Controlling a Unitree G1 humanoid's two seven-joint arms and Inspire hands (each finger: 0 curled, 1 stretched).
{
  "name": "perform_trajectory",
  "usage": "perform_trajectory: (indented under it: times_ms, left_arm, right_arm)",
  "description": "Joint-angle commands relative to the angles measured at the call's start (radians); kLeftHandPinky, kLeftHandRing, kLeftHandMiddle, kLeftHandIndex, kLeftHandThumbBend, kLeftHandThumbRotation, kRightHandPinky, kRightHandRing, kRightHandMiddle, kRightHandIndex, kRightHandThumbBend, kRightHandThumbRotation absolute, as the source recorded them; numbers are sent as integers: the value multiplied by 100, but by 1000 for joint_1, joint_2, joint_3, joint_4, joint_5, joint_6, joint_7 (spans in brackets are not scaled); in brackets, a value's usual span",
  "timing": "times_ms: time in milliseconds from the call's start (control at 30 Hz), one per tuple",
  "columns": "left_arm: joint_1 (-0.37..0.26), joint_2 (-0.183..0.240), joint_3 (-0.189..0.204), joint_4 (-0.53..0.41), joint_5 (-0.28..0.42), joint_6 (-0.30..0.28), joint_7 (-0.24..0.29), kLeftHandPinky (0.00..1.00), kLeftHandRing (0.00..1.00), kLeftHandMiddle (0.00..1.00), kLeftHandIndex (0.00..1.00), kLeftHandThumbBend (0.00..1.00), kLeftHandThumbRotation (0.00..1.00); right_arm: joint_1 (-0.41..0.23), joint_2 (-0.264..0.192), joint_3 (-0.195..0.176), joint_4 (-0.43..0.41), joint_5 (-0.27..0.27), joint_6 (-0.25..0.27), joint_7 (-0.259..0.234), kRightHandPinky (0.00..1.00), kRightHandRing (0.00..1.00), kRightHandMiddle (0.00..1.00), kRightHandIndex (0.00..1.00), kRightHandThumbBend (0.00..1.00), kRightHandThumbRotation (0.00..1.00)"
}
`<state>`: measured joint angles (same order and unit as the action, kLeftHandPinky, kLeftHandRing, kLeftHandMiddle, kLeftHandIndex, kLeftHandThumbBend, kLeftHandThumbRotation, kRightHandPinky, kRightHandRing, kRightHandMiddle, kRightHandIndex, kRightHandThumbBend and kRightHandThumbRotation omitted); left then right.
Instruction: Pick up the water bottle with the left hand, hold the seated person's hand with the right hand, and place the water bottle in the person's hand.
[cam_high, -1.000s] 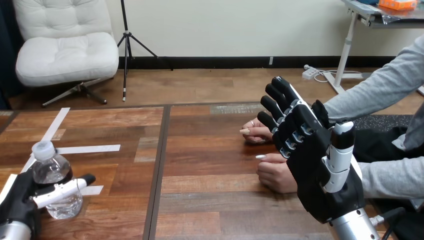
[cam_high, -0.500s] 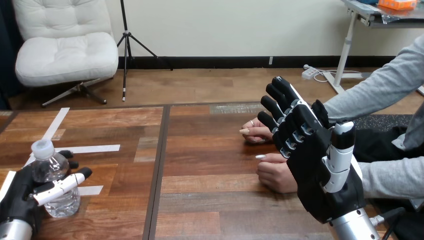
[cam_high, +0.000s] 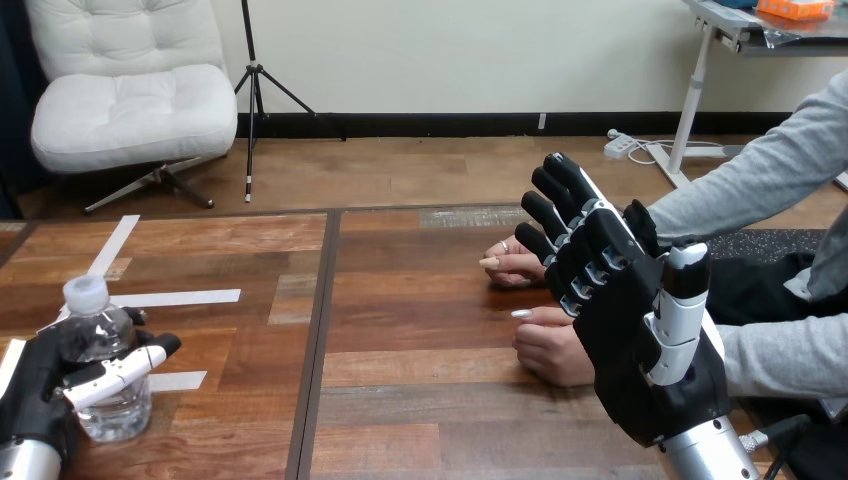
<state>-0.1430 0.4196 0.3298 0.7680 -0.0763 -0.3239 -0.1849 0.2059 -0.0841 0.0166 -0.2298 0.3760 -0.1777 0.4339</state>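
A clear water bottle (cam_high: 97, 335) with a white cap stands upright on the wooden table (cam_high: 420, 400) at the near left. My left hand (cam_high: 45, 395) is wrapped around its lower body, thumb across the front and fingers curled behind it. My right hand (cam_high: 640, 320) is raised at the right, palm toward me, fingers straight and spread. Just behind and left of it the person's two hands rest on the table: the nearer hand (cam_high: 548, 345) loosely closed, the farther hand (cam_high: 510, 262) partly hidden by my fingers. My right hand does not grip either.
White tape strips (cam_high: 180, 297) lie on the table's left half, beside the bottle. A dark seam (cam_high: 318, 340) runs down the table between its two panels. The person's grey sleeves (cam_high: 770, 180) come in from the right edge.
My left hand has closed further around the bottle and shifted it slightly left and toward me. My right hand and the person's hands have stayed where they were.
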Motion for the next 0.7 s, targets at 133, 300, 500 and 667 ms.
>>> perform_trajectory:
  times_ms: [133, 300, 500, 667]
  left_arm:
    - [-50, 15, -8, -13, 1, -53, 5, 37, 41, 44, 46, 61, 0]
    - [-50, 16, -11, -12, 7, -61, 8, 37, 41, 44, 46, 61, 0]
    - [-48, 17, -13, -12, 15, -63, 18, 38, 42, 45, 46, 62, 0]
    - [-51, 13, -7, -4, 3, -75, 11, 38, 42, 45, 46, 62, 0]
  right_arm:
    - [-28, -2, -6, -35, 13, -4, 1, 100, 100, 99, 96, 96, 100]
    - [-28, -2, -6, -34, 11, -4, -1, 100, 100, 99, 96, 96, 100]
    - [-29, -3, -6, -31, 12, -6, 2, 100, 100, 99, 96, 96, 100]
    - [-30, -2, -6, -27, 10, -10, 3, 100, 100, 99, 96, 95, 100]
